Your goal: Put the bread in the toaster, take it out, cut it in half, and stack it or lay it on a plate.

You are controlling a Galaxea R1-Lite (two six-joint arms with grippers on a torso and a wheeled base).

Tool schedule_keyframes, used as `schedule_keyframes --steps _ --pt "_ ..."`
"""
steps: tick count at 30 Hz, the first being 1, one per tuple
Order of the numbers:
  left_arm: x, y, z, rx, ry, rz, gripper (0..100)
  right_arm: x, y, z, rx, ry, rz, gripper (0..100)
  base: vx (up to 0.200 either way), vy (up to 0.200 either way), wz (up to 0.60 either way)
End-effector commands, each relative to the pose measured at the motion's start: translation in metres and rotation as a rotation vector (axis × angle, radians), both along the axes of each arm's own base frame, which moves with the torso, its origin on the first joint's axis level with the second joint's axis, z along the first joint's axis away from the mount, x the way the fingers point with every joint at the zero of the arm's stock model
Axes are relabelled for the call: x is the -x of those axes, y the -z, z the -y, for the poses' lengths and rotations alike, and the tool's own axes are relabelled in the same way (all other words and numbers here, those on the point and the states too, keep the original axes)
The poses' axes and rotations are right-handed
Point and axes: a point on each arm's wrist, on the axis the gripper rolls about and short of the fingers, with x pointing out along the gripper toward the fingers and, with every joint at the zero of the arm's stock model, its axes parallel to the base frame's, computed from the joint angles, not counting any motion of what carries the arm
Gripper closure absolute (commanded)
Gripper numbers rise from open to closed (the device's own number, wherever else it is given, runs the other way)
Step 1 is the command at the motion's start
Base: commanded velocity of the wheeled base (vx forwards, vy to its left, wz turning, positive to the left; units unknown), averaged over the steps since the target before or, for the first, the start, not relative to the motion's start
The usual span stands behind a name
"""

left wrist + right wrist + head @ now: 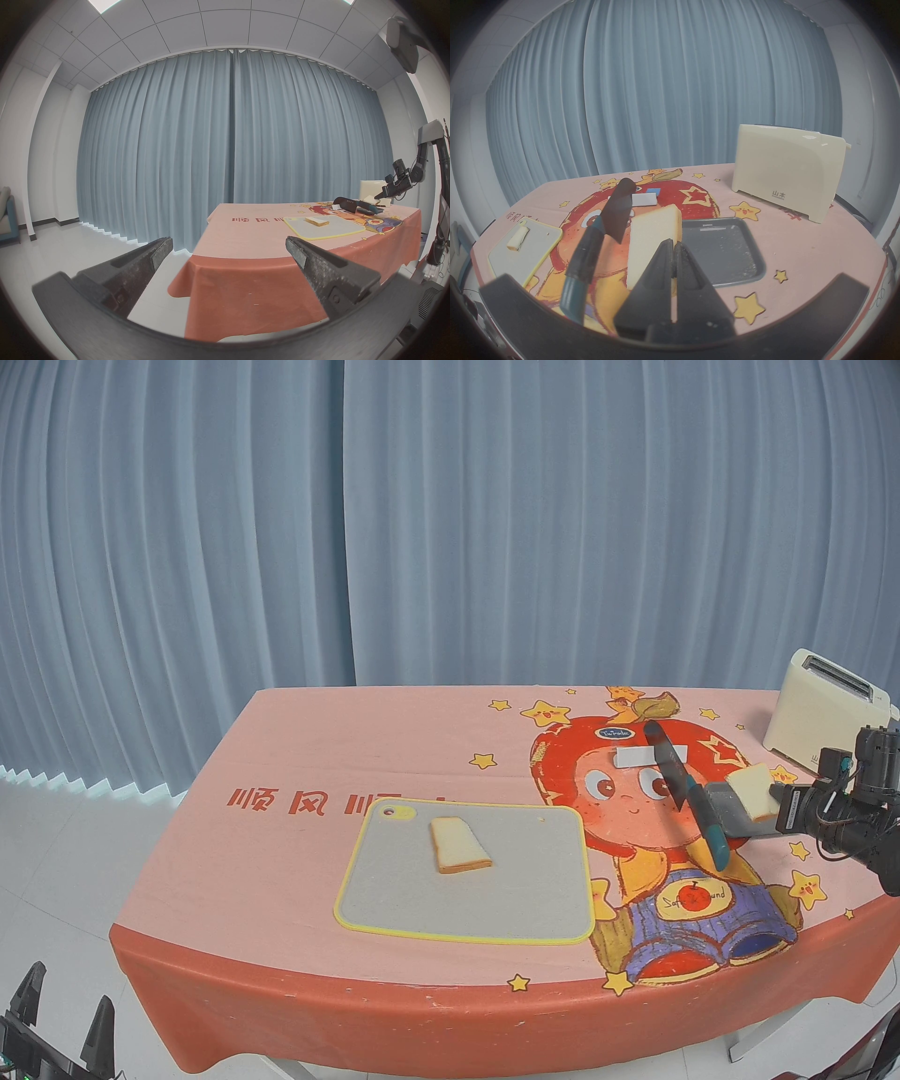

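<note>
Right claw (674, 246) is clamped on a bread half (651, 239), held edge-up by the tray (731, 253), presumably for plating. Second half (459, 845) lies on the board (525, 894). Left claw (228, 243) hangs open, clear of the table (309, 754).

I have the right arm (848, 819) low over the right end of the surface, wrist about level. The right jaws are pressed together on a slice of bread (753, 791), gripped by one edge. The left jaws sit low off the near left corner, well apart from the right arm. Their fingers (328, 276) are spread wide, with nothing between them.
</note>
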Motion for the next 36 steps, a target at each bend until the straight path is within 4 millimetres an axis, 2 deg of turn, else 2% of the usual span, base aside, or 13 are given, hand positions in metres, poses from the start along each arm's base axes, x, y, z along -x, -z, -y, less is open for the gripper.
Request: schedule_keyframes --steps 1,4,7,11,14,21,26,31,36 --pt "-0.001 0.005 0.000 0.007 -0.002 -0.019 0 0.002 0.001 -0.014 -0.010 -0.050 -0.005 100 0.000 -0.200 0.00" --pt "-0.001 0.005 0.000 0.007 -0.004 -0.019 0 0.004 0.003 -0.021 -0.016 -0.056 -0.012 100 0.000 -0.200 0.00" --pt "-0.001 0.005 0.000 0.007 -0.004 -0.020 0 0.005 0.004 -0.039 -0.033 -0.049 -0.018 100 0.000 -0.200 0.00" --pt "-0.001 0.005 0.000 0.009 -0.004 -0.019 0 0.006 0.005 -0.053 -0.045 -0.050 -0.020 100 0.000 -0.200 0.00" --pt "-0.001 0.005 0.000 0.004 -0.002 -0.019 0 0.004 0.005 -0.056 -0.066 -0.048 -0.020 100 0.000 -0.200 0.00" --pt "-0.001 0.005 0.000 -0.006 0.001 -0.019 0 -0.006 0.006 -0.072 -0.181 -0.026 -0.028 100 0.000 0.000 0.00" --pt "-0.001 0.005 0.000 -0.005 0.001 -0.019 0 -0.013 0.012 -0.075 -0.195 -0.008 -0.042 100 0.000 0.000 0.00" --pt "-0.001 0.005 0.000 -0.005 0.001 -0.019 0 -0.011 0.018 -0.090 -0.229 -0.029 -0.068 100 0.000 0.000 0.00" --pt "-0.001 0.005 0.000 -0.006 0.001 -0.019 0 -0.015 0.024 -0.093 -0.224 -0.013 -0.086 100 0.000 0.000 0.00"
